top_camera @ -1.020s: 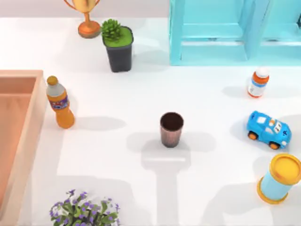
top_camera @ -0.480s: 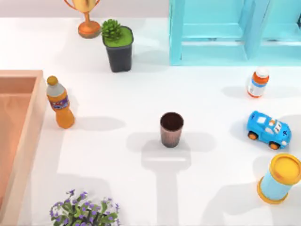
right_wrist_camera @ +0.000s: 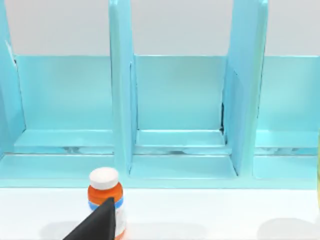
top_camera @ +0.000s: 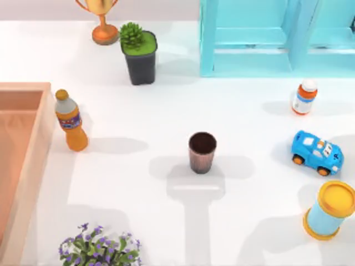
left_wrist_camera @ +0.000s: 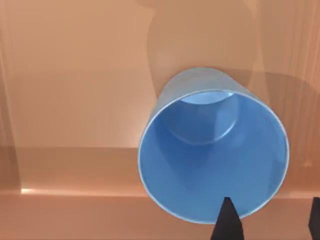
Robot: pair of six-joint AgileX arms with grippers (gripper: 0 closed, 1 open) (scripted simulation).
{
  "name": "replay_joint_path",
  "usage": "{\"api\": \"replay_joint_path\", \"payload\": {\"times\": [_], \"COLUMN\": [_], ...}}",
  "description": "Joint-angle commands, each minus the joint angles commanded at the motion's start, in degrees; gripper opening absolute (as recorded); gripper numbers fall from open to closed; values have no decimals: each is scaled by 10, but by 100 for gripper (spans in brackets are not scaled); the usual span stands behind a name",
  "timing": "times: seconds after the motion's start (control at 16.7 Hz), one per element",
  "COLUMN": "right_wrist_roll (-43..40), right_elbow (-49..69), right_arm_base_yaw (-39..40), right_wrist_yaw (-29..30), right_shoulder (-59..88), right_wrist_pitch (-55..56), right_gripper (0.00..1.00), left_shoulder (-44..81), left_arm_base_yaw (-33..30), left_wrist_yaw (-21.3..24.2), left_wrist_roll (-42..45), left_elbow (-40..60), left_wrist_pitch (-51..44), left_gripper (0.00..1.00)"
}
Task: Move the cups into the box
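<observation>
Blue cup (left_wrist_camera: pixel 215 155) sits right under the left gripper (left_wrist_camera: pixel 271 224), mouth facing the wrist camera, with the box (left_wrist_camera: pixel 75 75) floor, reddish-brown, all around it. The cup is inside the box footprint; I can't tell whether it rests on the floor. Left jaws are wide apart, one dark tip over the cup's rim and the other outside it, and no grip is visible.

Top view, near edge first:
- Purple flowers (top_camera: pixel 99 249) are at the near left.
- Blue cylinder with yellow lid (top_camera: pixel 328 211) is at the near right.
- Brown ribbed cup (top_camera: pixel 202 151) stands upright mid-table, alone and well outside the box.
- Blue toy car (top_camera: pixel 317 153) is to the right of the brown cup, well apart from it.
- The box's light-wood wall runs along the left edge, with an orange drink bottle (top_camera: pixel 70 122) just beside it, outside.
- Pill bottle (top_camera: pixel 304 97) is farther back on the right.
- Black plant pot (top_camera: pixel 140 55) and trophy (top_camera: pixel 102 22) are at the far left-centre.
- Turquoise shelf frame (top_camera: pixel 277 39) is at the far right.

Right gripper (right_wrist_camera: pixel 100 225) is well back from the pill bottle and faces the shelf. Open or closed: cannot tell.
</observation>
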Motion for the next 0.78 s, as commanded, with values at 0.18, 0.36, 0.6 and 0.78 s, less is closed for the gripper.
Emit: {"api": "replay_joint_path", "payload": {"times": [0.18, 0.36, 0.6, 0.78], "right_wrist_roll": [0, 0, 0, 0], "right_elbow": [0, 0, 0, 0], "right_arm_base_yaw": [0, 0, 0, 0], "right_wrist_yaw": [0, 0, 0, 0], "right_shoulder": [0, 0, 0, 0], "right_wrist_pitch": [0, 0, 0, 0], "right_gripper": [100, 100, 100, 100], "left_shoulder": [0, 0, 0, 0], "left_arm_base_yaw": [0, 0, 0, 0], "left_wrist_yaw": [0, 0, 0, 0], "left_wrist_roll": [0, 0, 0, 0], "left_elbow": [0, 0, 0, 0], "left_wrist_pitch": [0, 0, 0, 0], "left_gripper": [83, 100, 100, 100]}}
